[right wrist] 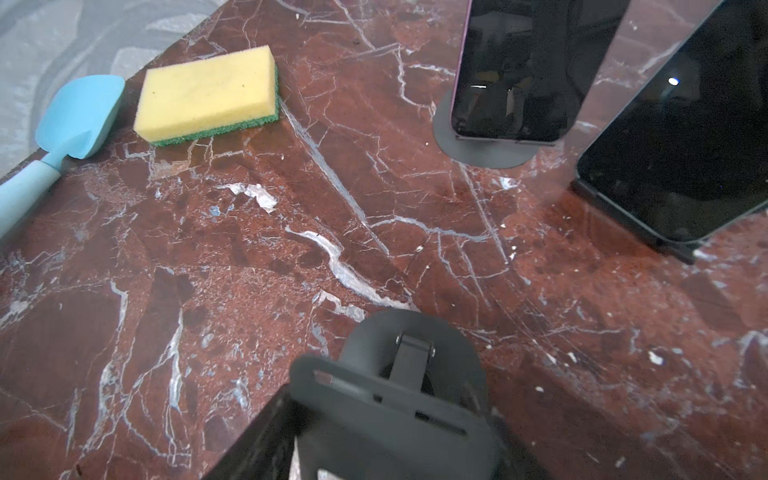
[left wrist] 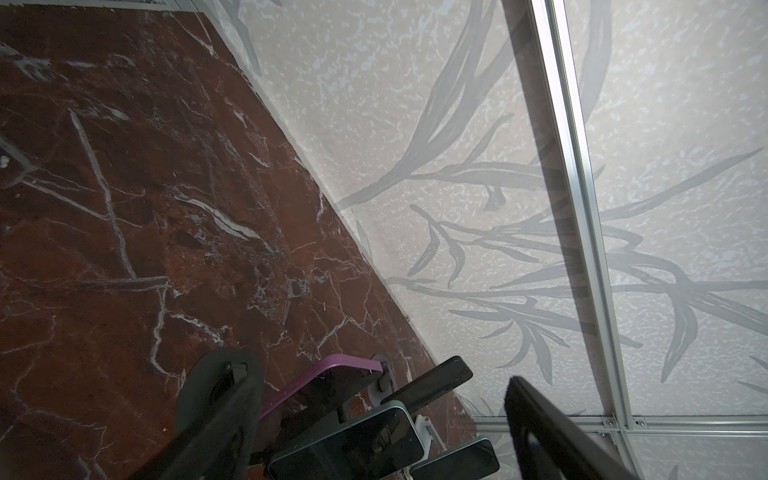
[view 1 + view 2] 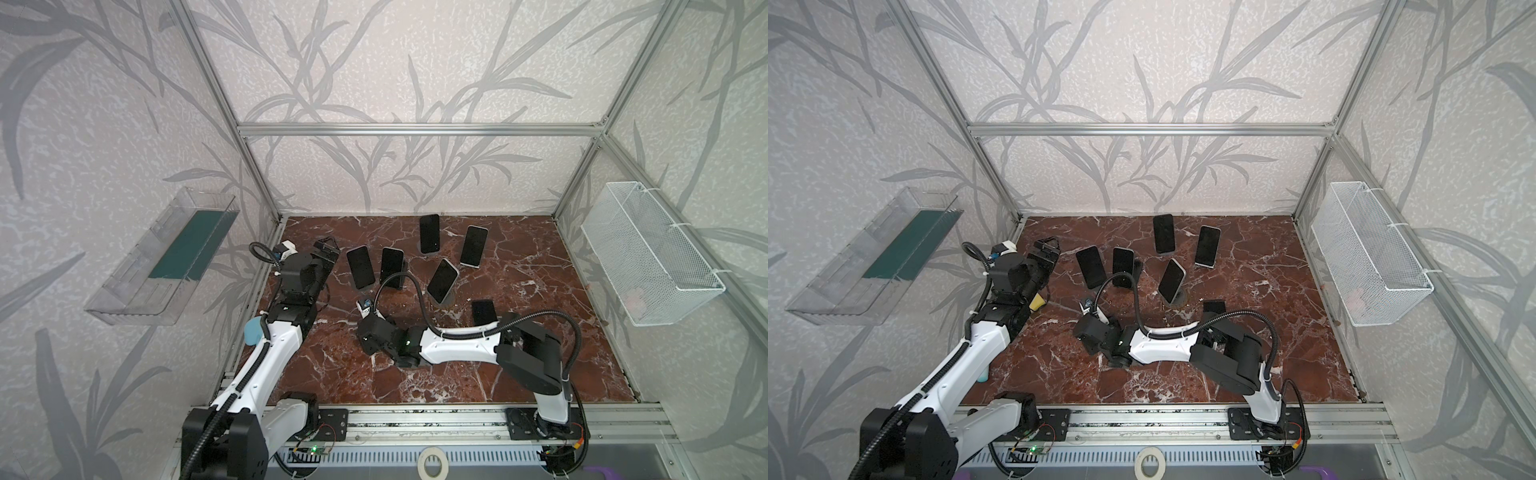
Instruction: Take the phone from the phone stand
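Note:
My right gripper is shut on a dark grey plate. The plate is part of an empty dark phone stand whose round base and hinge show just beyond it. In both top views this gripper sits low over the front middle of the marble table. My left gripper is open and holds nothing. Its dark fingers frame distant phones. It hovers at the table's back left corner.
Several dark-screened phones lean on stands behind the right gripper. A yellow sponge and a blue spatula lie at the left edge. A clear bin and a white wire basket hang on the side walls.

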You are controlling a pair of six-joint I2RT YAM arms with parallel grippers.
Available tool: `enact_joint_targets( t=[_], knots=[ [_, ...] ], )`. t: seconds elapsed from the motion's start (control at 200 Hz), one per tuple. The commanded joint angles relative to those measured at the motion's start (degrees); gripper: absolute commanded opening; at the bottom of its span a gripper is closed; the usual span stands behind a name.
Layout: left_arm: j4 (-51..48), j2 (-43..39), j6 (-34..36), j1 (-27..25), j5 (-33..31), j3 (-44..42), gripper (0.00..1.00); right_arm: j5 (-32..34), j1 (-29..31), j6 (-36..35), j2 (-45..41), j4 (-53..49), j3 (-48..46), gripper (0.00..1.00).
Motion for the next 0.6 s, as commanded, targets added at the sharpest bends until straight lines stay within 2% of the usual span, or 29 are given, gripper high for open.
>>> enact_joint_targets(
  t=[0.0,0.175,0.285,0.465,0.595],
  knots=[
    [0.4,0.2,0.0,0.1,0.4,1.9,0.92,1.9,0.5,-2.8,-4.8,3.1,-1.6,0.61],
    [0.2,0.6,-0.1,0.1,0.3,1.8,0.92,0.7,0.7,-2.9,-8.4,3.8,-4.7,0.60],
    [0.4,1.1,-0.1,0.1,0.7,2.0,0.92,1.1,0.2,-2.3,-7.3,1.8,-4.3,0.60],
    [0.4,1.5,0.0,0.0,0.7,2.0,0.92,3.0,-0.1,2.0,-4.8,-5.2,0.2,0.79],
    [0.4,1.1,-0.1,0.0,1.1,2.0,0.92,5.0,1.0,6.7,-1.9,-10.9,5.8,0.87]
  ],
)
